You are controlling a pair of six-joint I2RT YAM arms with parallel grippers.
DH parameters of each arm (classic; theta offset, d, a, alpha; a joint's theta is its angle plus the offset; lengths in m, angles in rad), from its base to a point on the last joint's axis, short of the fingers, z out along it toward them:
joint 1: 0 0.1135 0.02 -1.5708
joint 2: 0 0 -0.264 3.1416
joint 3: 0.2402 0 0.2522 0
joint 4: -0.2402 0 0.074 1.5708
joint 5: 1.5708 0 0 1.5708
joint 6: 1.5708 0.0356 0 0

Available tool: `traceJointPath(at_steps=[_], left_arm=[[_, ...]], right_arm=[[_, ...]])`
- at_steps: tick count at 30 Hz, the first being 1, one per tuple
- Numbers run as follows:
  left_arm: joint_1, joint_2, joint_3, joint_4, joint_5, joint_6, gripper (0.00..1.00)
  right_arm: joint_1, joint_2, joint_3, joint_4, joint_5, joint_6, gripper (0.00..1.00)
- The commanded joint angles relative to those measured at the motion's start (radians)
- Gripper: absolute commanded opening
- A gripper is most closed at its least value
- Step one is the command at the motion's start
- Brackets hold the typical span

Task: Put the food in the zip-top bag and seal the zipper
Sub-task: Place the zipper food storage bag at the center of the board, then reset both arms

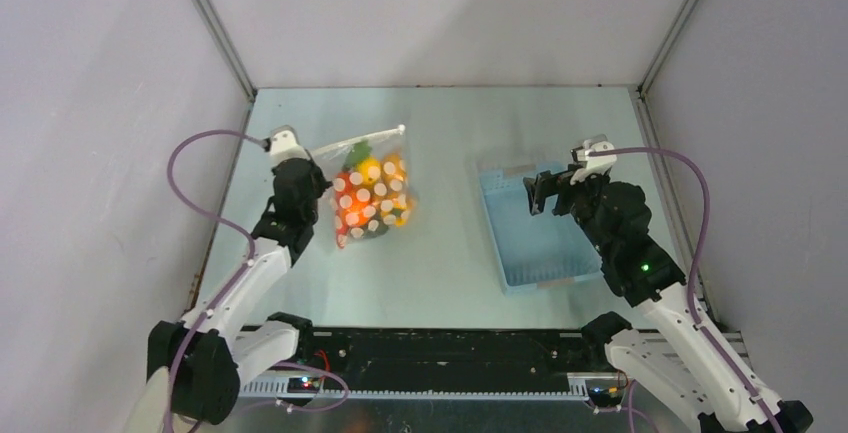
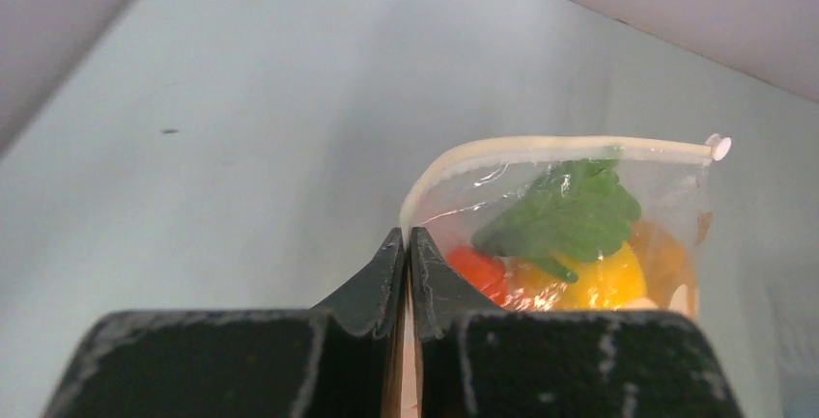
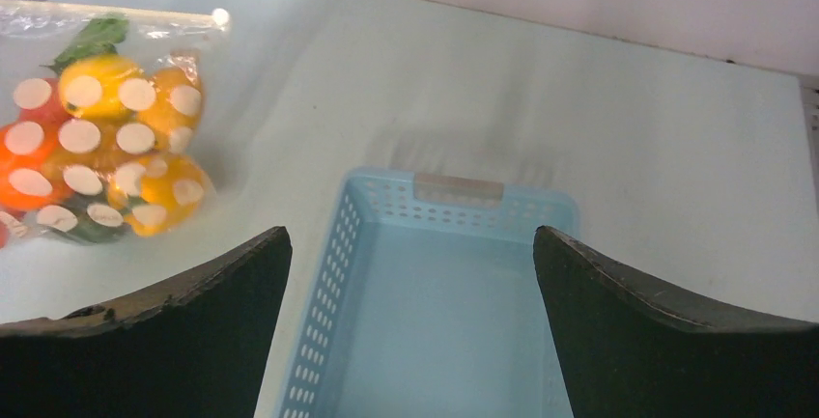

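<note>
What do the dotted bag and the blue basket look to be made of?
The zip-top bag: thin clear plastic film, glossy; it crinkles, glints, and the food shows through, with opaque white dots printed on. The basket: rigid light blue plastic, probably moulded, dull sheen; its walls carry even rows of small holes.

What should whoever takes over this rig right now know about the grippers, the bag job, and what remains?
Left gripper: shut, apparently pinching the zip-top bag at the near end of its zipper.
Right gripper: open, holding nothing, over the light blue basket.
Toy food: inside the bag; none visible outside it.
Slider: at the zipper's far end; the strip looks closed, though I cannot be certain.
Left to do: confirm the seal, then release the bag.
</note>
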Motion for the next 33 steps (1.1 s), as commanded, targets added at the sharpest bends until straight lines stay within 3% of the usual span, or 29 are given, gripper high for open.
traceJointPath(at_steps=[1, 4, 8, 10, 12, 13, 14, 15, 16, 20, 26, 33], left_arm=[[0.112, -0.038, -0.008, -0.033, -0.104, -0.009, 0.10], [0.209, -0.026, -0.016, -0.070, -0.148, 0.018, 0.10], [0.341, -0.011, -0.063, -0.041, -0.088, -0.016, 0.09], [0.355, -0.031, -0.069, -0.046, -0.076, -0.024, 0.11], [0.357, -0.069, -0.071, -0.050, -0.053, -0.043, 0.31], [0.357, -0.083, -0.071, -0.053, -0.032, -0.053, 0.65], [0.357, -0.118, -0.069, -0.069, -0.019, -0.058, 0.82], [0.357, -0.134, -0.057, -0.080, 0.007, -0.071, 0.95], [0.357, -0.175, -0.036, -0.127, 0.029, -0.077, 0.98], [0.355, -0.300, 0.057, -0.284, 0.150, -0.167, 1.00], [0.323, -0.450, 0.114, -0.372, 0.380, -0.259, 1.00], [0.190, -0.482, 0.156, -0.526, 0.226, -0.219, 1.00]], right_arm=[[-0.008, -0.001, -0.004, 0.039, 0.079, 0.018, 1.00], [-0.011, -0.002, -0.003, 0.029, 0.080, 0.017, 0.99], [-0.020, -0.012, -0.003, 0.001, 0.132, 0.035, 0.99], [-0.027, -0.020, -0.003, -0.010, 0.168, 0.057, 0.99], [-0.038, -0.032, -0.009, -0.013, 0.207, 0.092, 0.99], [-0.045, -0.037, -0.016, -0.015, 0.237, 0.122, 1.00], [-0.048, -0.046, -0.019, -0.017, 0.257, 0.142, 0.99], [-0.055, -0.051, -0.025, -0.027, 0.296, 0.191, 0.99], [-0.059, -0.058, -0.028, -0.034, 0.318, 0.219, 1.00], [-0.086, -0.067, -0.028, -0.086, 0.399, 0.295, 0.99], [-0.100, -0.077, -0.028, -0.162, 0.433, 0.345, 0.99], [-0.100, -0.094, -0.024, -0.190, 0.392, 0.324, 0.99]])
